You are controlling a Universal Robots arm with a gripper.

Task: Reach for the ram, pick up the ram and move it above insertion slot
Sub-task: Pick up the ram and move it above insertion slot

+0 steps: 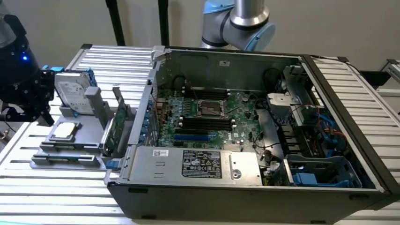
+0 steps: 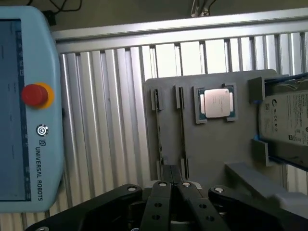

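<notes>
Nearest the wrist camera is the pincer (image 2: 173, 182), its two black fingers (image 2: 161, 207) pressed together with nothing held between them. Its linkage hides part of the grey holder tray (image 2: 211, 144) below. On that tray a square processor chip (image 2: 215, 102) lies flat in its recess. Two narrow slots (image 2: 181, 130) run on one side of the chip. On its other side sits a silver hard drive (image 2: 286, 120), cut off by the frame. A Universal Robots teach pendant (image 2: 29, 144) with a red stop button (image 2: 34, 95) covers part of the slatted aluminium surface (image 2: 106, 120) and is itself only partly in frame.

In the exterior view the pincer's black body hangs at the exterior view's left edge, half cropped, just beside the tray. The ram (image 1: 116, 131) is probably the pair of thin sticks standing on their long edges in the tray's two narrow slots; their chips cannot be made out. They stand on the near side of the processor chip. Inside the case the motherboard (image 1: 206, 112) lies exposed. The arm (image 1: 240, 18) rises behind the case, cut off above.
</notes>
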